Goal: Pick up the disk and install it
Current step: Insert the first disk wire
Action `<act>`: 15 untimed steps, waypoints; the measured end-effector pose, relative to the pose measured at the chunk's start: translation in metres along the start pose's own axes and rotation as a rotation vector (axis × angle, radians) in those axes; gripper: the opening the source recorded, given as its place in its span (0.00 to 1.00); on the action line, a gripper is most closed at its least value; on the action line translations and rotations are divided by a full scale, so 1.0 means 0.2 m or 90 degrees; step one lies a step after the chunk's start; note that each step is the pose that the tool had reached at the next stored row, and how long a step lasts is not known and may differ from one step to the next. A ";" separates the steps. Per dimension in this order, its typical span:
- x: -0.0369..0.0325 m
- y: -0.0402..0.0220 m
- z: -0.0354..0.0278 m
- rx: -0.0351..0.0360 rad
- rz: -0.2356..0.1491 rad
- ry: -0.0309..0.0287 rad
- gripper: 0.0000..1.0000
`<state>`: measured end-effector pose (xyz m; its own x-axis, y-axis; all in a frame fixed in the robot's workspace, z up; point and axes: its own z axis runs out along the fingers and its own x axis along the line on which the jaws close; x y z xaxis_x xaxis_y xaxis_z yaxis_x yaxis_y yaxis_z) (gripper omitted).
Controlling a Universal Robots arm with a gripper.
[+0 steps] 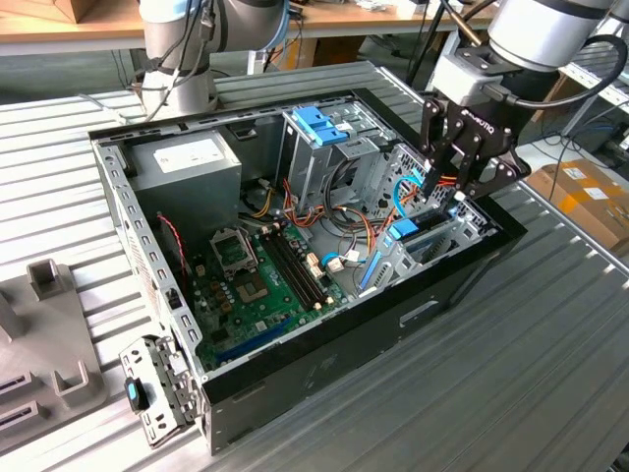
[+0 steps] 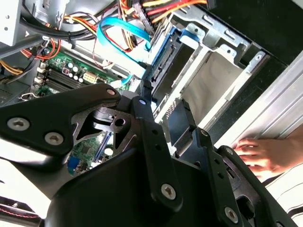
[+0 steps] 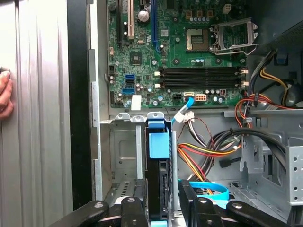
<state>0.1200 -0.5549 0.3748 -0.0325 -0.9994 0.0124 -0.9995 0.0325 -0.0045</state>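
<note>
End effector (image 1: 454, 197) was down over the drive cage (image 1: 464, 234), at the end of the open PC case (image 1: 324, 379) on the exterior view's right. In the first wrist view the disk (image 3: 158, 146) stood on edge inside that cage, light-blue rail showing, just beside the motherboard (image 3: 189, 52). The end effector straddled it; couldn't tell whether it was clamped or released. A person's hand (image 3: 4, 97) lay on the ribbed tabletop (image 1: 491, 393), just outside the case wall.
</note>
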 end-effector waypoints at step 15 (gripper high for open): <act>-0.043 -0.022 -0.031 0.0000 0.000 -0.0001 0.42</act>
<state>0.1248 -0.5464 0.3809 -0.0325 -0.9994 0.0122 -0.9995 0.0325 -0.0044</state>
